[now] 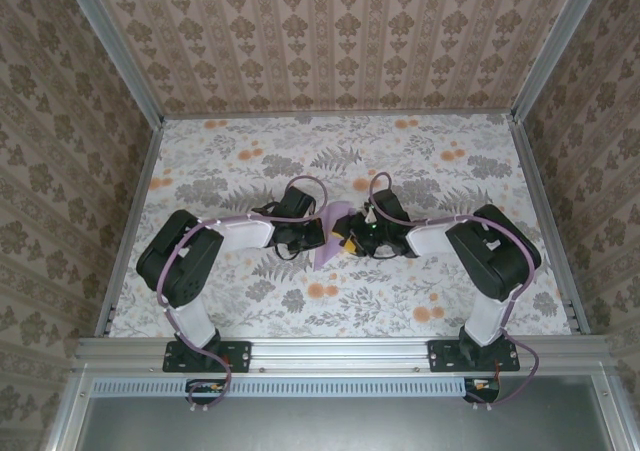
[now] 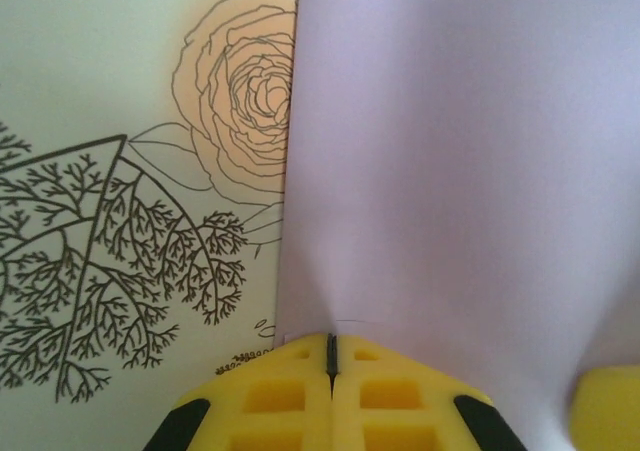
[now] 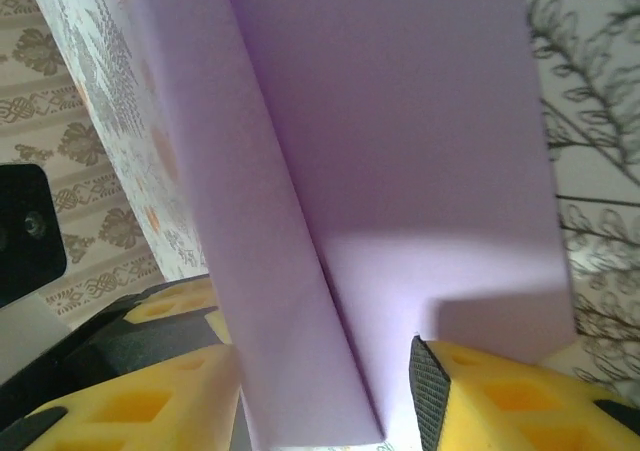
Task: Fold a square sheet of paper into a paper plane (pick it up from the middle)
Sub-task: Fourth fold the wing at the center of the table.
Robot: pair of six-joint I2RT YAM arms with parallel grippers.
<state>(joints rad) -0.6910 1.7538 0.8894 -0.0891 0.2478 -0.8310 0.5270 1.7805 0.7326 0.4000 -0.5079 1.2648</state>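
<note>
You have the left claw (image 2: 332, 356) clamped tight on the square sheet of paper (image 2: 460, 171); right claw (image 3: 320, 401) jaws apart, the folded sheet between them

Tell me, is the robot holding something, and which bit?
The left tool pinches the purple paper by its edge, near a corner. The right tool stands open around it.
</note>
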